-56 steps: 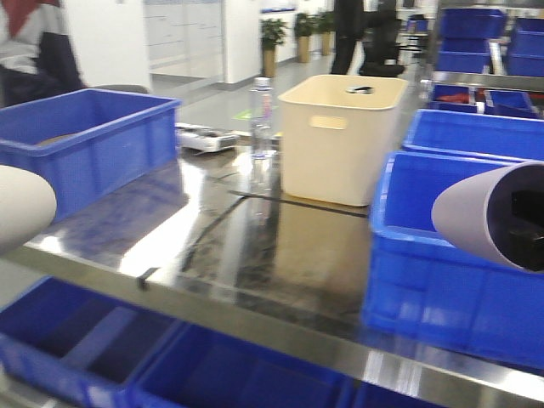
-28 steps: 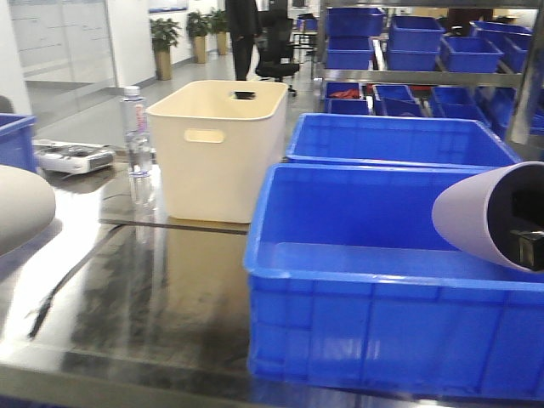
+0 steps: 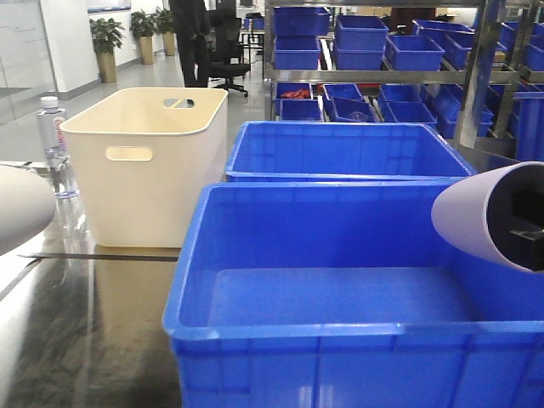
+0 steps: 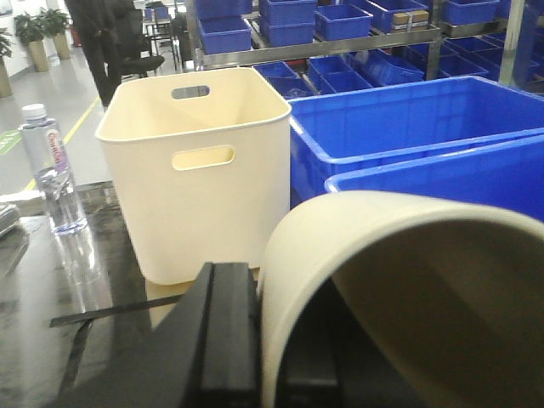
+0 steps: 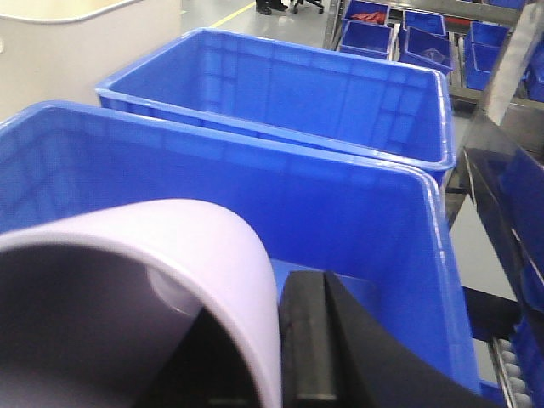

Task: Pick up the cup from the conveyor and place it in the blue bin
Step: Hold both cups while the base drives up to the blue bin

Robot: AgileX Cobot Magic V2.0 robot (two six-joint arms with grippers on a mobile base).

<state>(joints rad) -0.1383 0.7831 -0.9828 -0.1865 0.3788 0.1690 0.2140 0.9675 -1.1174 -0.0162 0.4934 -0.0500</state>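
Observation:
My left gripper (image 4: 269, 344) is shut and empty; its white shell (image 3: 19, 208) shows at the left edge of the front view. My right gripper (image 5: 274, 353) is shut and empty too, and its white shell shows over the right side of the blue bin (image 3: 280, 340). The bin stands straight ahead, and what shows of its floor is bare. Its far wall (image 5: 255, 195) is close ahead of the right wrist. Part of the conveyor shows at the right edge of the right wrist view.
A second blue crate (image 3: 340, 153) stands right behind the bin. A cream-white tub (image 3: 136, 170) with handle slots sits to the left on the glossy tabletop (image 3: 85, 323), with a water bottle (image 3: 53, 127) beside it. Steel shelves of blue crates (image 3: 382, 51) fill the back.
The front view has swung to the right: the left-hand blue crate has left the view and the blue bin now sits centred and closer. Both grippers stay shut and empty.

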